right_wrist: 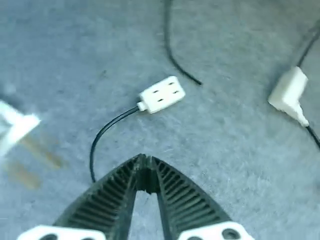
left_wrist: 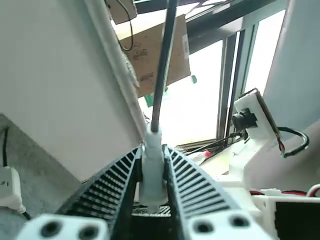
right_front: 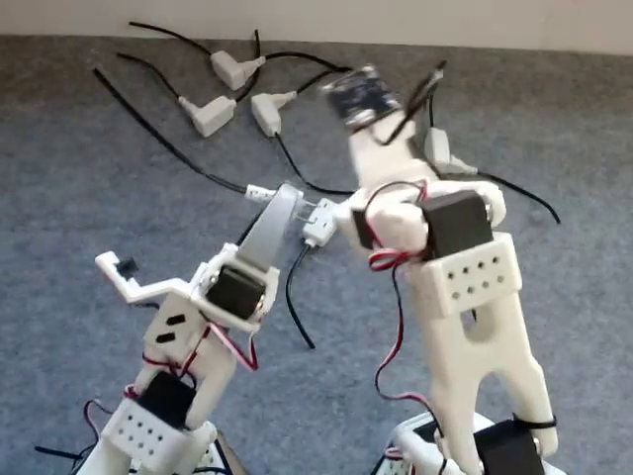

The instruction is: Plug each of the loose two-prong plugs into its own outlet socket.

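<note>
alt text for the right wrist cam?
The right gripper hangs over grey carpet, its fingers shut with nothing between them. Ahead of the fingertips lies a white outlet socket on a black cord. A white plug, already in another socket, lies apart from it, off to one side.

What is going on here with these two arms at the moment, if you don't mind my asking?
Two arms are working among white plugs and sockets on black cords, spread over a grey surface. The left gripper is shut on a white cord end, apparently a plug. The right gripper is shut with nothing in it, above a loose outlet socket, with a second plug, already in a socket, nearby. More plugs lie already plugged into sockets at the far side.
</note>
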You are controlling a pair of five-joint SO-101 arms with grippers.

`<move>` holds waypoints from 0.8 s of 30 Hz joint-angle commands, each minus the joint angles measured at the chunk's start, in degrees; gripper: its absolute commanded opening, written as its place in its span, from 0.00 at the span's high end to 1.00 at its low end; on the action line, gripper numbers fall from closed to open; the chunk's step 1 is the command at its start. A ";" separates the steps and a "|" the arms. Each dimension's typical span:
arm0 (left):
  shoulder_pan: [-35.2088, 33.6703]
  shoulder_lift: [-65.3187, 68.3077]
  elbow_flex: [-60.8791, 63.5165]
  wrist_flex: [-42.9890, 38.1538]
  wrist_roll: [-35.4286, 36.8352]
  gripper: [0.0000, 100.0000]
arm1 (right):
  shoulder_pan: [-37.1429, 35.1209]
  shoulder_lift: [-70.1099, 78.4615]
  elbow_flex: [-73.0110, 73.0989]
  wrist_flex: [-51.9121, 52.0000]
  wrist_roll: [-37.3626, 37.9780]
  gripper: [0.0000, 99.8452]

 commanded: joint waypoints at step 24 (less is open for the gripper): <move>9.54 -13.49 2.51 12.66 -3.16 0.99 | -9.27 -0.04 -4.44 -6.46 14.59 0.99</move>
